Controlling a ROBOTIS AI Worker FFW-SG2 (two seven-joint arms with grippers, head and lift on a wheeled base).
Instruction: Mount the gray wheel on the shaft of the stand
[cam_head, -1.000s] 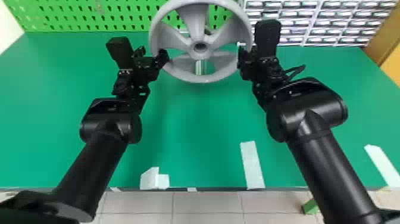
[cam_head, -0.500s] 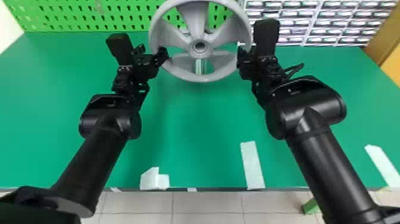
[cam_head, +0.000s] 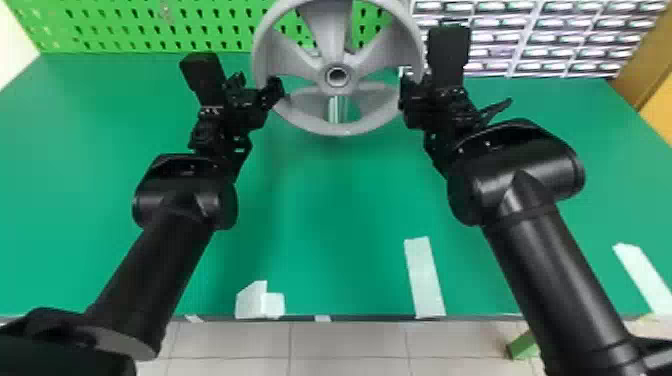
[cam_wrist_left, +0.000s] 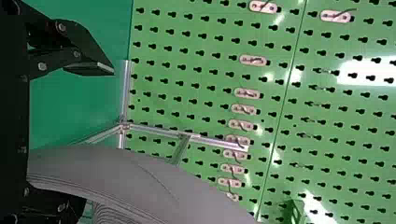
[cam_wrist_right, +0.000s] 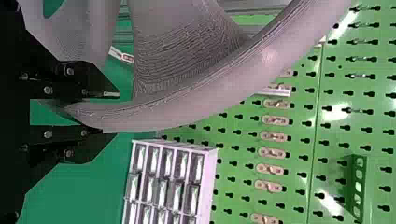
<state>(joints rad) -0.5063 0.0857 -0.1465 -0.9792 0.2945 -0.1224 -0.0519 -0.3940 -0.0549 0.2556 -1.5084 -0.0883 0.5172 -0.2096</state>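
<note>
Mounting judged underway: right gripper (cam_wrist_right: 116, 113) clamps gray wheel (cam_head: 330, 32), left gripper (cam_wrist_left: 102, 133) gapes around rim (cam_head: 340, 128); next, align hub (cam_head: 325, 77) with stand (cam_wrist_left: 125, 93).

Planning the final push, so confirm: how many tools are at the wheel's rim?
2. The left tool is at the left side of the wheel, the right tool at its right.

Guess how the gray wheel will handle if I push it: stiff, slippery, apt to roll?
The gray wheel will probably stay stiff, given its broad spokes. Its smooth-looking, curved rim might slip or pivot in the right gripper. Being round, it could roll if released.
</note>
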